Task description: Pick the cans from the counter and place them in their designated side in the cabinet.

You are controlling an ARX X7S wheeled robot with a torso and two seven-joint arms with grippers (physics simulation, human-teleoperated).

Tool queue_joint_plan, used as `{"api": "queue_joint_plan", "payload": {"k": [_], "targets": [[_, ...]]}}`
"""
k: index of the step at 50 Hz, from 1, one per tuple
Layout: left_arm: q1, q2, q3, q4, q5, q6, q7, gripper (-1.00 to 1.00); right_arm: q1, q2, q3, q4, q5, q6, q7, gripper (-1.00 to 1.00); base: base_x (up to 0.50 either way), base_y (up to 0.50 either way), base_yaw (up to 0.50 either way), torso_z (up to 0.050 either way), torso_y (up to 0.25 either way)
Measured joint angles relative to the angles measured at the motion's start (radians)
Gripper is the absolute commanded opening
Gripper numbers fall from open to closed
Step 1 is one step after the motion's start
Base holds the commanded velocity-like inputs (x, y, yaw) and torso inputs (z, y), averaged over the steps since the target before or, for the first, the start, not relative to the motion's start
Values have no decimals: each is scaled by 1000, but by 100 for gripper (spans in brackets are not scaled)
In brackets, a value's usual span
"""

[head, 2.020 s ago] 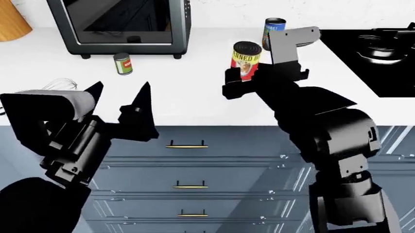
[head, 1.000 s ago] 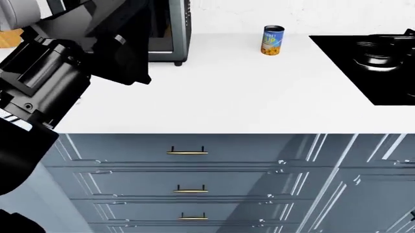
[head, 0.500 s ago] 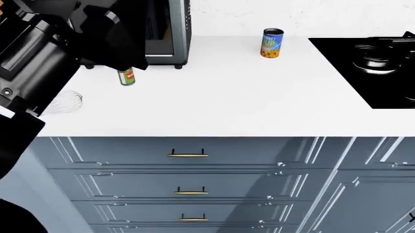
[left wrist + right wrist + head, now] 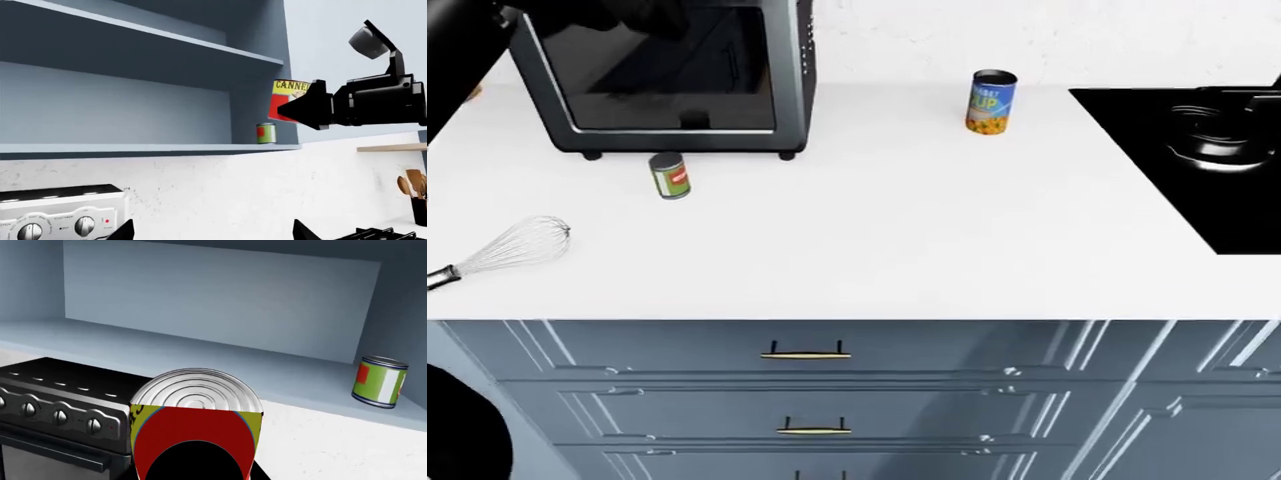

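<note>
Right gripper [image 4: 300, 107], clamping the red-and-yellow can [image 4: 288, 100], has risen from counter [image 4: 894, 240] to cabinet [image 4: 133, 145].

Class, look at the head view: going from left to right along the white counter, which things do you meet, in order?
Wire whisk → small green can → blue-and-yellow can → black hob. The toaster oven overlaps the green can's position, so it is left out.
</note>
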Motion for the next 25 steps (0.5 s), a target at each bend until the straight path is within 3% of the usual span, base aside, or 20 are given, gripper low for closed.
{"api": "queue_joint_plan", "payload": {"k": [25], "targets": [[-15,-15,15,-9,-39,10,-34,100,0,2,-1,1,-5,0,1,-100,218,-231,0,1,0]]}}
